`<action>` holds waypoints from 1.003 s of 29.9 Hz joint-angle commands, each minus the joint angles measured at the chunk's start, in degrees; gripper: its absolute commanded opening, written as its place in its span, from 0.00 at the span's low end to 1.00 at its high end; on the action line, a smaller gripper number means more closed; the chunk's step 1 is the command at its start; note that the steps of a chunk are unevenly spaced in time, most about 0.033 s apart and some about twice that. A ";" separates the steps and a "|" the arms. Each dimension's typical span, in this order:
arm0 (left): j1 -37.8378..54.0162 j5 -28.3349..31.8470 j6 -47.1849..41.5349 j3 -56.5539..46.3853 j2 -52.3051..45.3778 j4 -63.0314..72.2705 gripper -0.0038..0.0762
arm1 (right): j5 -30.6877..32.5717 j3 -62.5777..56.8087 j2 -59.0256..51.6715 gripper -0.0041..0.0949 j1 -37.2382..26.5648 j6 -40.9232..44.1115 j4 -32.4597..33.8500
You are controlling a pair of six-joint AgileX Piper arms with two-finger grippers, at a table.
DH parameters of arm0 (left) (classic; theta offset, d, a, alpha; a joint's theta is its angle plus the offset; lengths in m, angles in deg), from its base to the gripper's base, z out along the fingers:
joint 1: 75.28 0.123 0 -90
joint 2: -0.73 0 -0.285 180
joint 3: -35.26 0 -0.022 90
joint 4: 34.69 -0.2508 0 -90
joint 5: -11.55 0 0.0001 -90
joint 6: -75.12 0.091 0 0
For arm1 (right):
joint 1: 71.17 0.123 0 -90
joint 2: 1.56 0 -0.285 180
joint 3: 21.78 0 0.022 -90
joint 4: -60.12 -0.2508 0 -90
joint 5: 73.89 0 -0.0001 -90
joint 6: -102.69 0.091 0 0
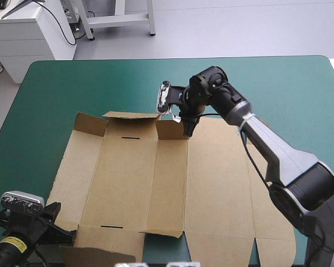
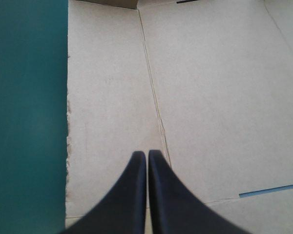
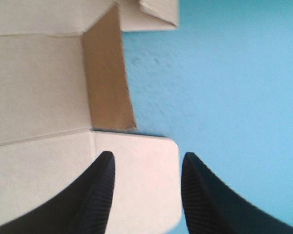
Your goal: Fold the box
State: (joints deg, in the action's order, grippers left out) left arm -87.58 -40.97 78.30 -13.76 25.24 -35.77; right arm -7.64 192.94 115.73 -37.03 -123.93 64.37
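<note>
The brown box (image 1: 211,189) lies as a cut sheet, mostly flat on the teal-green cover (image 1: 284,94). Along its far edge, small flaps (image 1: 131,116) stand partly raised. My right gripper (image 1: 187,130) points down at that far edge beside a raised flap (image 1: 170,129). In the right wrist view it (image 3: 147,158) is open, with a rounded flap corner (image 3: 151,195) showing between the fingers and a raised brown flap (image 3: 107,83) just ahead. My left gripper (image 1: 67,236) is at the sheet's near left corner. Its fingers (image 2: 147,156) are shut over the left panel (image 2: 112,97), holding nothing.
Teal-green cover (image 2: 24,97) shows left of the sheet and in a wide band beyond its far edge (image 3: 224,87). The sheet's near flaps (image 1: 273,247) reach close to the table's front edge. Narrow slots (image 1: 131,137) are cut in the board.
</note>
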 commanded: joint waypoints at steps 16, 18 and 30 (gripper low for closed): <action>-0.07 4.70 -3.97 4.85 6.97 -0.89 0.04 | 5.14 -7.17 -23.51 0.16 -12.72 26.78 3.37; -0.07 4.46 -3.96 8.35 10.51 -1.03 0.04 | 5.14 -11.10 -26.06 0.16 -15.32 27.09 2.79; 1.34 -8.07 -3.96 34.67 43.15 -5.84 0.04 | 3.34 -28.04 -34.87 0.16 -32.15 26.48 -11.78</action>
State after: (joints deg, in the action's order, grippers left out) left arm -87.34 -49.83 74.81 15.34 63.05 -40.07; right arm -2.35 166.87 84.16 -65.04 -96.69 55.80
